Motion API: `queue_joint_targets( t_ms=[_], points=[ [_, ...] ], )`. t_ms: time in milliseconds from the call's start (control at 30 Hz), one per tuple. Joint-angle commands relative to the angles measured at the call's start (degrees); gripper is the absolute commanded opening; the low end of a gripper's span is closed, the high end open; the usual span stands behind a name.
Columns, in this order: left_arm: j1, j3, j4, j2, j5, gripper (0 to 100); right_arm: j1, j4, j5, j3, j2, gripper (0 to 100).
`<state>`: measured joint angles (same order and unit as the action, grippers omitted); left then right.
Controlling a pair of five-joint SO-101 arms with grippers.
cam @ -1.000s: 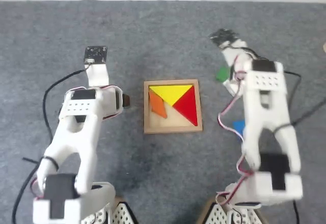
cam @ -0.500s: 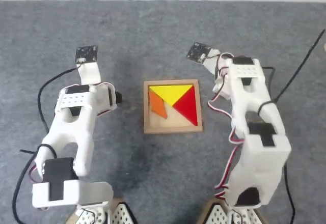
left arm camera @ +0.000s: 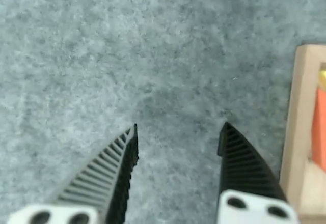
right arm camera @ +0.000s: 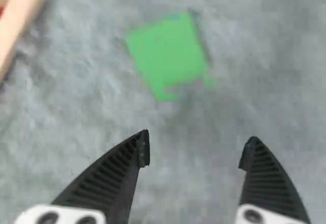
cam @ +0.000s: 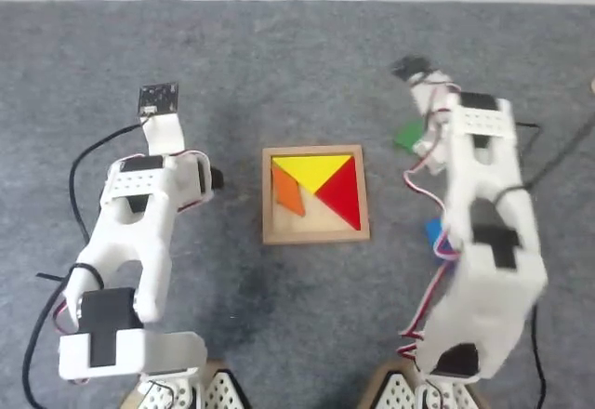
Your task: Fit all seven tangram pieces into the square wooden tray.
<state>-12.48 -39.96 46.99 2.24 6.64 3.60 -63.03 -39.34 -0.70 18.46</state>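
At 9 o'clock from the square wooden tray (cam: pixel 316 235), the left arm (cam: pixel 139 214) is stretching out over the grey mat (cam: pixel 279 65), and its own body is hiding most of its pincer from the high view. The left wrist view is giving what that angle is hiding. There the left gripper (left arm camera: pixel 179 128) is hanging with its two ribbed fingers spread wide, holding nothing, with bare mat between them. The tray's wooden rim is running near one finger there, cut off at the picture's edge, with a strip of the orange piece (left arm camera: pixel 321 127) inside it.

From above, the tray is lying flat between the arms. The yellow triangle (cam: pixel 311 167) is filling its 12 o'clock side and the red triangle (cam: pixel 344 195) its 3 o'clock side. The orange piece is sitting at 9 o'clock, and bare wood is showing toward 6 o'clock.

The right arm (cam: pixel 483 195) is covering much of what is lying under it. At 2 o'clock from the tray the green piece (cam: pixel 406 135) is peeking out beside the arm. Just past 3 o'clock the blue piece (cam: pixel 434 230) is showing as a scrap behind the wires, its shape too hidden to tell. The right wrist view is showing the green piece as a blurred square on the mat, ahead of the right gripper (right arm camera: pixel 198 137) and apart from it. That gripper's fingers are standing wide apart and gripping nothing.
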Motion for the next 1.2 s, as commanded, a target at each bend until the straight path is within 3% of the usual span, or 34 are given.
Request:
queue_joint_targets(
  t_ms=[0,167,333,567,833,1033,1167],
  points=[
    [-0.18,0.40,-0.62,1.05,0.53,25,3.30,2.24,1.67,-9.93,-13.93,26.9],
    [0.09,0.57,-0.62,1.05,0.53,25,4.79,5.49,-2.81,-18.64,-21.41,27.0],
    [0.26,0.66,-0.79,1.05,0.53,25,1.36,-1.19,-3.69,-20.57,-21.93,26.8],
    [0.00,2.95,1.67,1.05,0.53,25,7.34,0.84,-3.52,-37.10,-34.33,26.7],
    [0.35,4.26,4.57,0.62,0.53,25,8.31,0.31,5.63,-51.08,-55.08,26.7],
    [-0.88,4.70,4.84,1.05,0.53,25,6.64,0.84,13.63,-56.44,-58.51,26.7],
    [-5.45,10.95,10.11,0.79,0.70,25,4.79,5.67,16.26,-60.57,-59.12,26.7]
  ],
)
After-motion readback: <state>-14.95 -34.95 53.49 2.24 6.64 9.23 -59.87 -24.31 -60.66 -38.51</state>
